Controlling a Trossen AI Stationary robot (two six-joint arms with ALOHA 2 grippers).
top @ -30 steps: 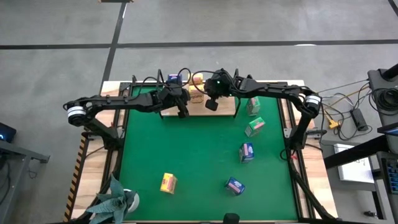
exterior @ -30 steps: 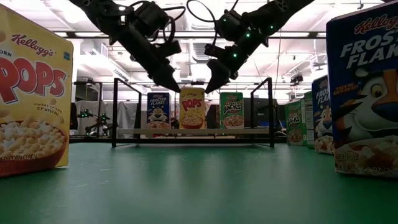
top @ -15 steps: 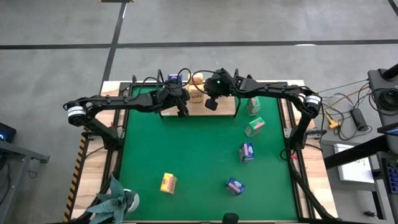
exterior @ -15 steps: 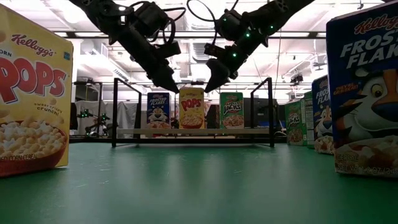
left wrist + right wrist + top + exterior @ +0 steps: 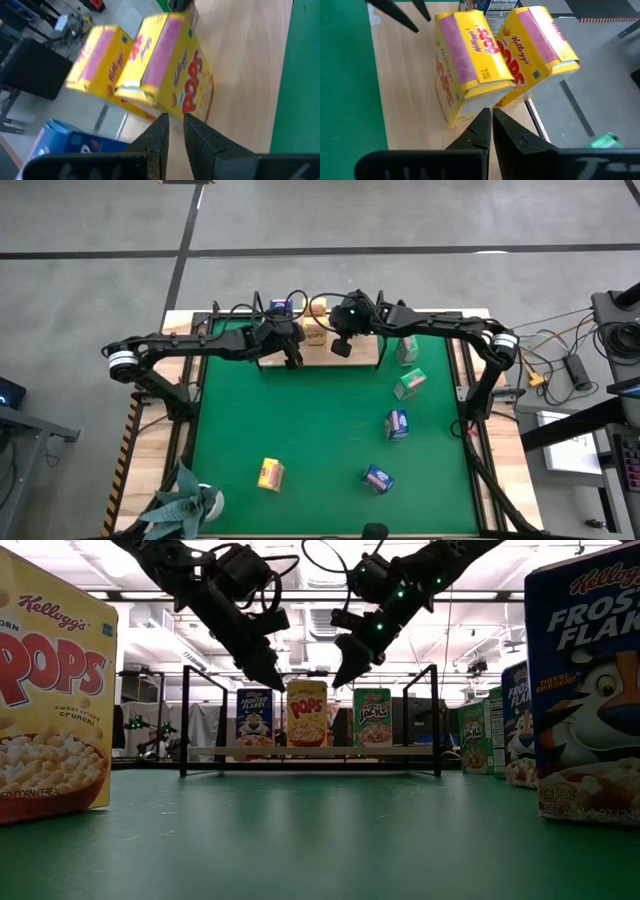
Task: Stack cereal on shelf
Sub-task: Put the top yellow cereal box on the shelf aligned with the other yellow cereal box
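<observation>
Both grippers hover empty over the shelf (image 5: 360, 352): left gripper (image 5: 272, 680) nearly shut, right gripper (image 5: 345, 673) fully shut, flanking two yellow boxes (image 5: 470, 60) standing askew. Step looks like nudging them square. Next: fetch a loose box (image 5: 270, 474) off the mat (image 5: 320, 440).

Both tools (image 5: 293, 361) (image 5: 340, 347) hover over the shelf (image 5: 365, 352).
</observation>
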